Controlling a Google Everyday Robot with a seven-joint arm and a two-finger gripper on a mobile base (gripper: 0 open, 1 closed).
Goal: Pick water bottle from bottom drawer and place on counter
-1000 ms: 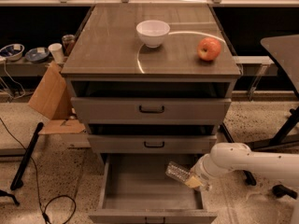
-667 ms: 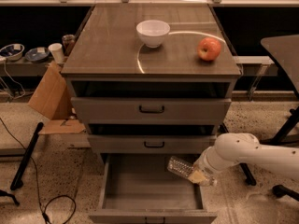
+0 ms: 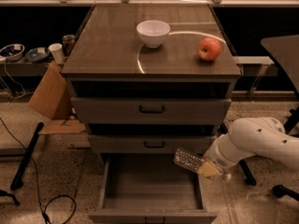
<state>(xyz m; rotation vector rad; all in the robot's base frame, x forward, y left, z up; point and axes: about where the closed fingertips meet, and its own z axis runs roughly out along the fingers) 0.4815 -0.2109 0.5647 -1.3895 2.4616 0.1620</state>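
Since the earlier frames the white arm (image 3: 254, 139) had drawn up and toward the cabinet's right side, carrying the water bottle (image 3: 188, 159) higher. That put the lift out of the bottom drawer (image 3: 149, 185) well under way, though the desk (image 3: 107, 45) was far above and the placing had not begun. The arm reached in low from the right, forearm sloping down and leftward to the open drawer's right wall. The drawer floor lay bare. The bottle hung tilted above that wall, just under the middle drawer's front, clenched at one end by the pincer (image 3: 210, 170). A white bowl (image 3: 153, 32) and an apple (image 3: 209, 49) sat on the desk.
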